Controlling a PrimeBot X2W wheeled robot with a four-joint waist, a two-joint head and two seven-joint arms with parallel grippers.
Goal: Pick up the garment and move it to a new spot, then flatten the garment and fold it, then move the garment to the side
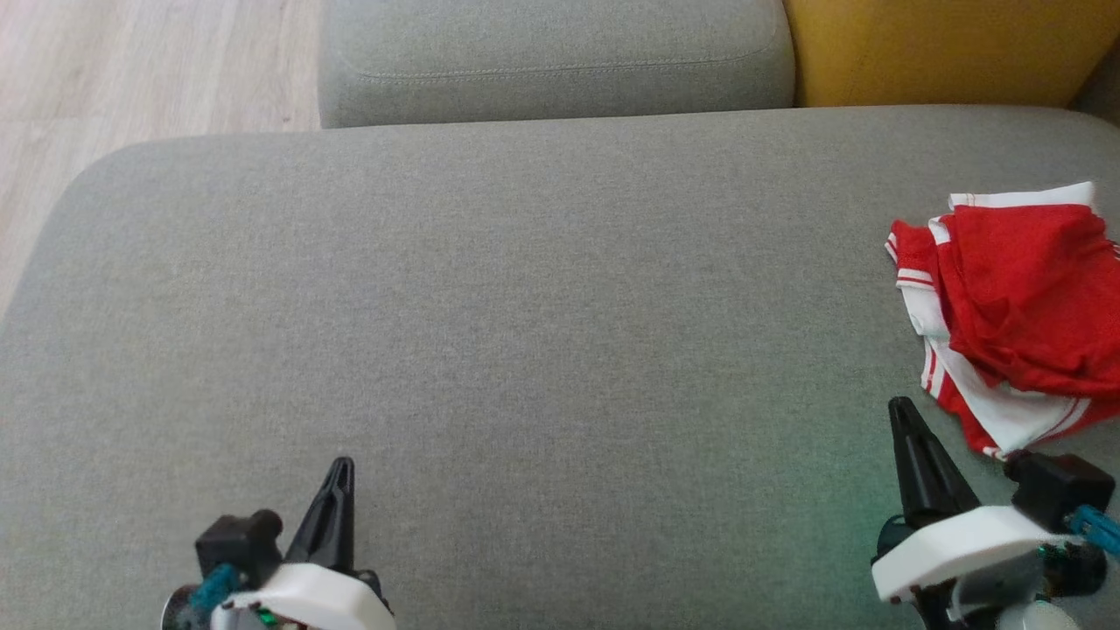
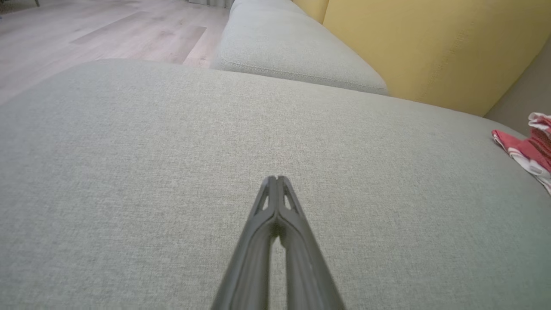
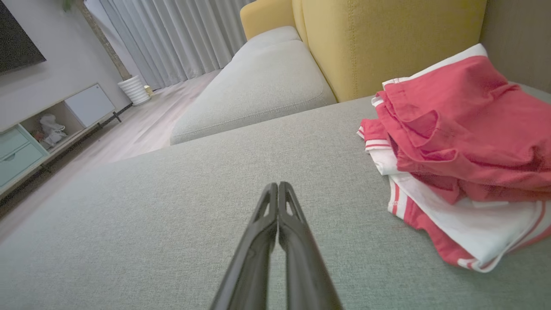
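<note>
Fabric first: grey woven sofa seat (image 1: 525, 306) spread broad across the head view, rounded at its far left corner. Beyond it, second grey seat cushion (image 1: 551, 52) butted against the far edge, with yellow back cushion (image 1: 945, 48) to its right. Pale wood floor (image 1: 149, 70) past the sofa on the left. Red and white garment (image 1: 1024, 306) folded in a compact bundle on the seat at the far right, red layer on top, white striped panel beneath, partly cut by the frame edge. Left gripper (image 1: 343, 468) low at the near left, fingers pressed together tip to tip, holding nothing, well apart from the garment. Right gripper (image 1: 897, 407) at the near right, likewise closed and empty, fingers just beside the garment's near edge, clear of it. From the right wrist: long pale curtains (image 3: 172, 38), white ribbed pot (image 3: 134, 90) on the floor, low cabinet (image 3: 43, 129) with pale green drawers along a white wall, dark screen (image 3: 17, 38) above it.
</note>
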